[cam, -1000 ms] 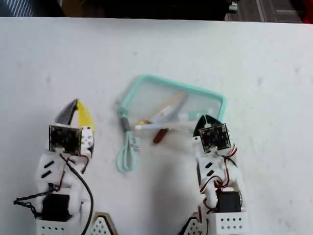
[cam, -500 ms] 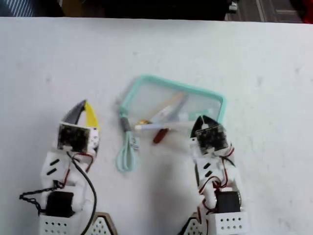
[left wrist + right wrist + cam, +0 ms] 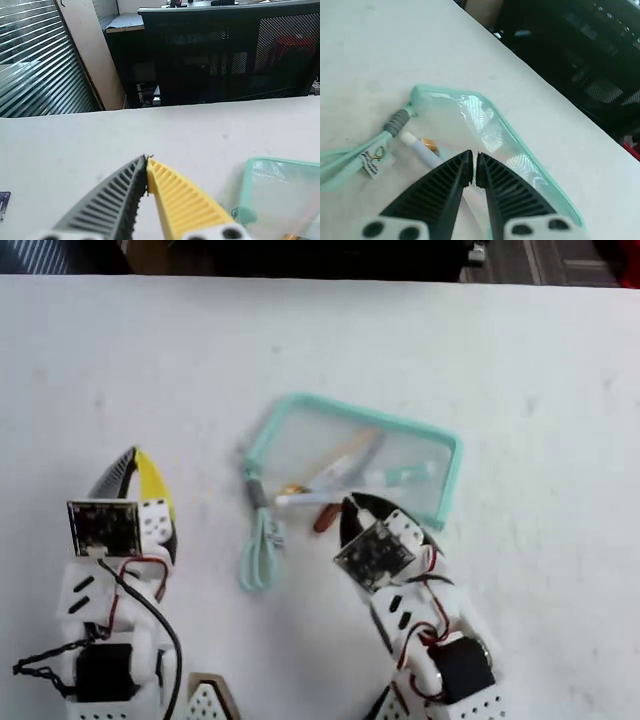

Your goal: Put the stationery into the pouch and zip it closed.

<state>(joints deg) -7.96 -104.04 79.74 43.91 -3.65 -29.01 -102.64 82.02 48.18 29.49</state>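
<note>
A clear pouch (image 3: pixel 350 445) with a teal edge lies at the table's centre, also seen in the left wrist view (image 3: pixel 282 187) and the right wrist view (image 3: pixel 485 122). Several pens lie inside it. A white pen (image 3: pixel 305 500) (image 3: pixel 419 148) and a red one (image 3: pixel 326 518) stick out of its near edge. My right gripper (image 3: pixel 347 503) (image 3: pixel 473 159), with black fingers, is shut and empty, its tip just over those protruding pens. My left gripper (image 3: pixel 135 456) (image 3: pixel 146 161), with one grey and one yellow finger, is shut and empty, well to the left of the pouch.
The pouch's teal wrist strap (image 3: pixel 260 550) (image 3: pixel 347 160) trails toward the arms from its left corner, held by a grey band (image 3: pixel 399 121). Bare white table lies around the pouch. Beyond the far table edge stand dark furniture and window blinds (image 3: pixel 40 60).
My right arm has swung left, and its gripper went from the pouch's right end to the protruding pens. My left gripper drifted right, then back to the left.
</note>
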